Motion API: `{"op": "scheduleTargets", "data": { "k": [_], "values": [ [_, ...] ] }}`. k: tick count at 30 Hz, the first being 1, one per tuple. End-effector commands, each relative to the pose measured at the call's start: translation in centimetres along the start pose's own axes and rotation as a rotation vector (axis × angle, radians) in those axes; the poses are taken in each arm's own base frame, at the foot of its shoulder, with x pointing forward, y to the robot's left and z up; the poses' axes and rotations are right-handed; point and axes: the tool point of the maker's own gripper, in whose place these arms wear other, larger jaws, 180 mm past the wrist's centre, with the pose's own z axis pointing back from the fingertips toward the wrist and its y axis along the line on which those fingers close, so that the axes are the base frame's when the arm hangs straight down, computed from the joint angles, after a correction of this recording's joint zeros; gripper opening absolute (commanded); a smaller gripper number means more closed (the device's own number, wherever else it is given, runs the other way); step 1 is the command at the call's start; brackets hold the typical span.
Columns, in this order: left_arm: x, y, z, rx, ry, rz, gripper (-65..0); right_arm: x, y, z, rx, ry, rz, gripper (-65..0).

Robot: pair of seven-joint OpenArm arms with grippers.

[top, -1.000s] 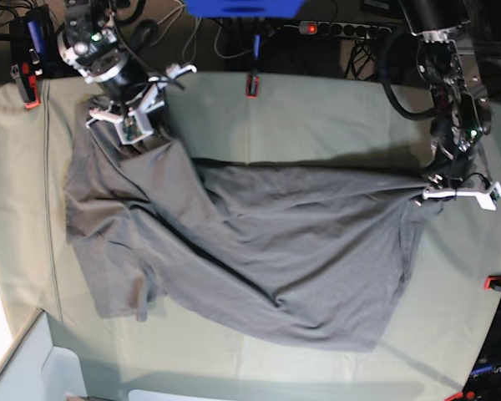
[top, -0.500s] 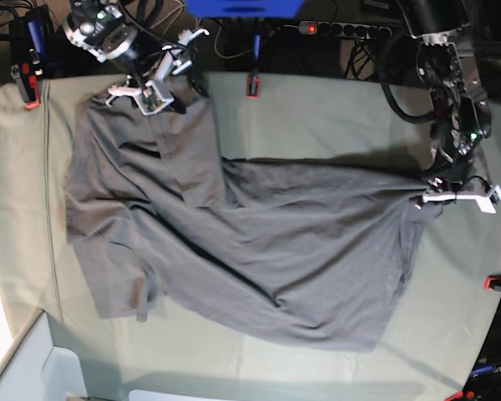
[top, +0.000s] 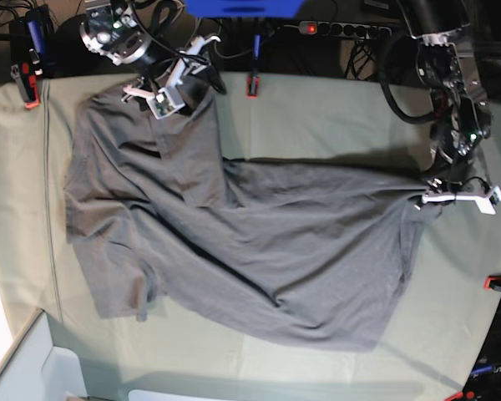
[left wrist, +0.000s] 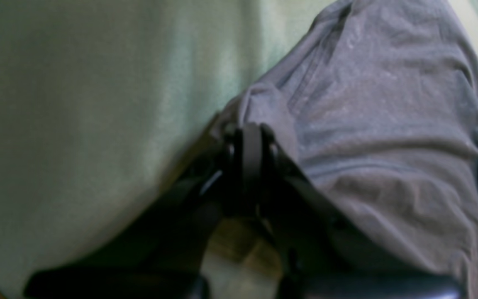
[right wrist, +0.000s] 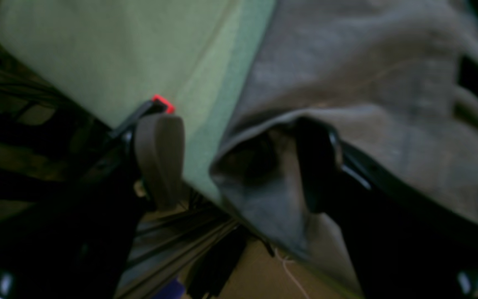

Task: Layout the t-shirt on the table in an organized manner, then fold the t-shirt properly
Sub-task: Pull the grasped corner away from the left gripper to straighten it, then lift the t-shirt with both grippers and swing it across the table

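A: Base view, what lies on the table?

B: The t-shirt, spread rumpled across the pale green cover, one part reaching the far edge.

A: And the grippers?

B: The left gripper is clamped on the shirt's edge at the view's right. The right gripper, jaws spread wide, sits at the far corner of the cloth; one finger touches the fabric.

A: Surroundings?

B: A red clamp on the far edge; cables and a power strip behind.

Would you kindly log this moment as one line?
left gripper: shut on grey cotton t-shirt | right gripper: open at shirt's far corner | shirt: wrinkled on green-clothed table
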Motion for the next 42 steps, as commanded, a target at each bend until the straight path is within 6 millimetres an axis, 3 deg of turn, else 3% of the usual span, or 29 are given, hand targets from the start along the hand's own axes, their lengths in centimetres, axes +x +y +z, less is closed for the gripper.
{"op": "scheduleTargets", "data": {
  "k": [1, 9, 15, 17, 21, 22, 25, 28, 34, 39, 42],
  "values": [
    [1.7, -0.4, 0.1, -0.014, -0.05, -0.008, -64.9, 0.3, 0.4, 0.1, 0.015, -0.023, -0.013, -22.0],
    [1.7, -0.4, 0.1, -0.014, -0.05, -0.008, -64.9, -2.4, 0.9, -1.2, 0.025, 0.033, -0.081, -22.0],
    [1.7, -0.4, 0.1, -0.014, -0.05, -0.008, -64.9, -2.4, -1.4, -1.6, -0.072, 0.039, -0.093, -24.4],
    [1.7, -0.4, 0.1, -0.014, -0.05, -0.008, -64.9, -2.2, -1.6, -1.7, -0.077, 0.037, -0.089, -32.3],
    [1.7, -0.4, 0.1, -0.014, -0.05, -0.008, -64.9, -1.7, -2.1, -1.8, -0.087, 0.028, -0.085, -60.6],
    [1.7, -0.4, 0.1, -0.014, -0.05, -0.008, -64.9, -1.6, -2.8, -1.5, -0.107, 0.024, -0.089, -65.0],
    [1.7, -0.4, 0.1, -0.013, -0.051, -0.009, -64.9, -0.4, -5.1, -0.5, -0.174, -0.014, -0.089, -65.0],
    [2.9, -1.4, -0.2, -0.032, -0.07, -0.003, -64.9, 2.8, -7.7, 1.2, -0.249, -0.091, -0.05, -65.0],
    [8.4, -6.1, -0.7, -0.118, -0.179, 0.024, -64.9, 14.0, -14.6, 3.6, -0.398, -0.299, 0.104, -65.0],
    [14.2, -13.2, -0.3, -0.255, -0.285, -0.075, -64.9, 24.5, -20.9, 4.1, -0.491, -0.337, 0.222, -65.0],
    [16.7, -17.7, -0.3, -0.324, -0.318, -0.101, -64.9, 31.2, -22.9, 4.2, -0.489, -0.386, 0.276, -65.0]
  ]
}}
